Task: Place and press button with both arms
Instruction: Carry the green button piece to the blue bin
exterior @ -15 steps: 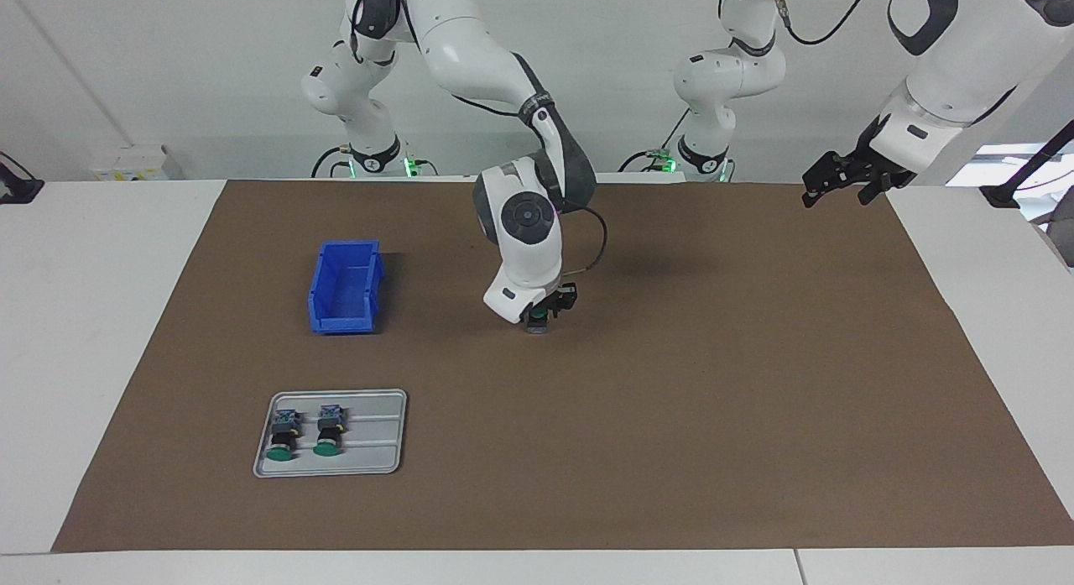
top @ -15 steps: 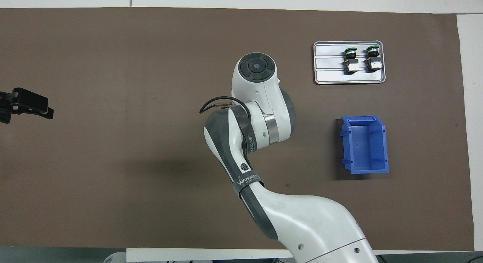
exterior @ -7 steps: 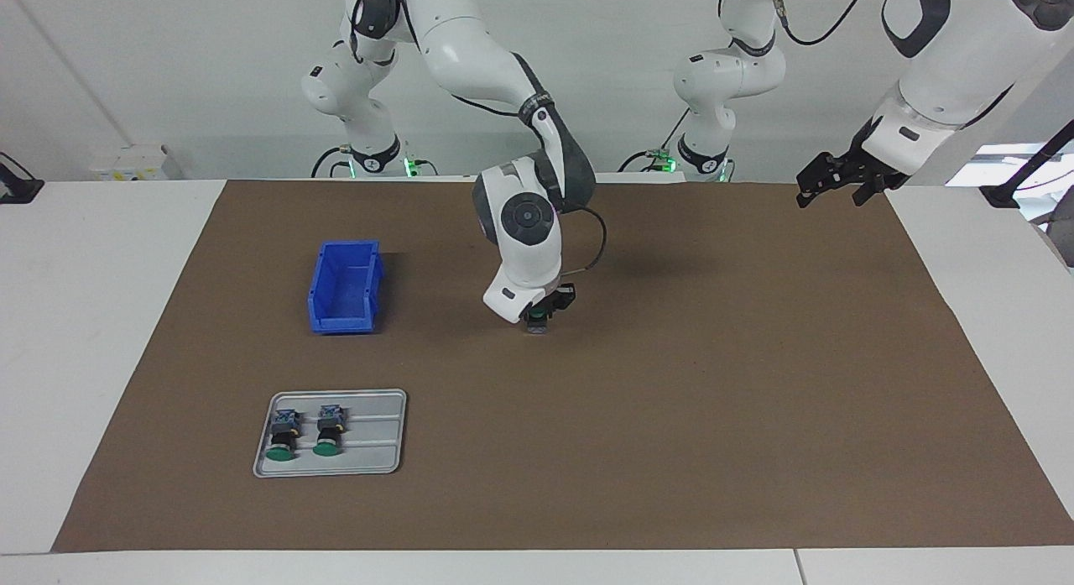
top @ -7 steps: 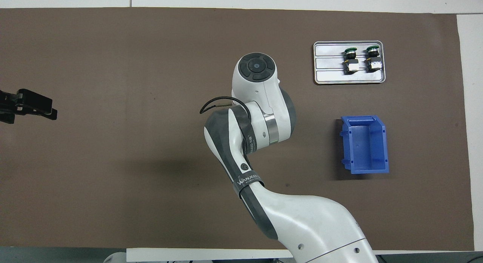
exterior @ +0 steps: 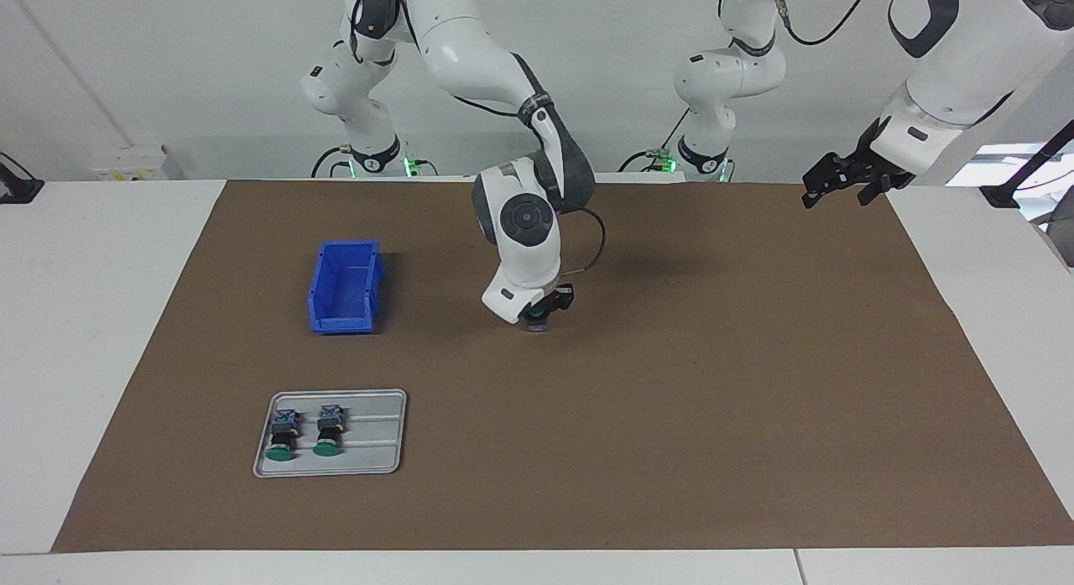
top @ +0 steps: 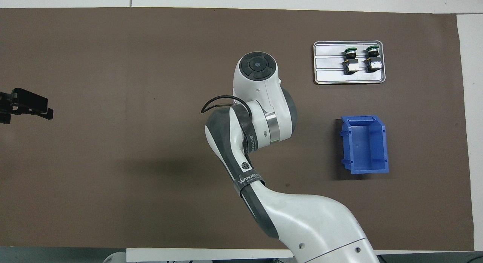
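One button, a small dark body with a glimpse of green, is at the middle of the brown mat. My right gripper points down with its fingertips shut on it, low over the mat. In the overhead view the right arm's wrist hides both the gripper and this button. My left gripper hangs open and holds nothing, above the mat's edge at the left arm's end of the table; it also shows as the left gripper in the overhead view.
Two more green-capped buttons lie side by side in a grey tray toward the right arm's end. A blue bin stands nearer to the robots than the tray. The tray and bin also show from overhead.
My right gripper closed its fingers and has moved slightly at the middle of the mat. The left gripper shifted a little and came back.
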`<action>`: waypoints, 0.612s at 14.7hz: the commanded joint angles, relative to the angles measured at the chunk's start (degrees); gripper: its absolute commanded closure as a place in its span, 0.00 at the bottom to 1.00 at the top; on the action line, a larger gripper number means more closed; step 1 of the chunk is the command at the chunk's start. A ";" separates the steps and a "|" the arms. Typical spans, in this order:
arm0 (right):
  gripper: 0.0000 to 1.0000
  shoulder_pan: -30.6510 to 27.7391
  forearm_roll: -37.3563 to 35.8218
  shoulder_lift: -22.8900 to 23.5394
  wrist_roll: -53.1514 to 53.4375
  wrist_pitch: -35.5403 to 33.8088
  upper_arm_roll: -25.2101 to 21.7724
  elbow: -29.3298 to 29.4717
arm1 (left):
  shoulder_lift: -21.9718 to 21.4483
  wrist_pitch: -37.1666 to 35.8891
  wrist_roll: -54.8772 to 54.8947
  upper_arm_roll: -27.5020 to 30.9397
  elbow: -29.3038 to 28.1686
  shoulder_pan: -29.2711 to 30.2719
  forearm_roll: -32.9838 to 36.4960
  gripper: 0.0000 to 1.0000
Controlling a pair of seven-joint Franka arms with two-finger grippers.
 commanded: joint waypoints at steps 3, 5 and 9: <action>0.78 -0.58 -1.12 -2.99 -0.05 -5.74 -4.23 2.17 | -1.84 1.40 0.44 0.06 -2.08 0.47 -0.35 0.00; 0.78 -0.14 -2.08 -5.80 -0.49 -8.11 -7.56 2.08 | -1.84 1.40 0.44 0.06 -2.08 0.38 -0.35 0.00; 0.78 0.12 -6.64 -10.73 -0.40 -15.66 -12.31 1.73 | -1.84 1.40 0.44 0.06 -2.08 0.47 -0.44 0.00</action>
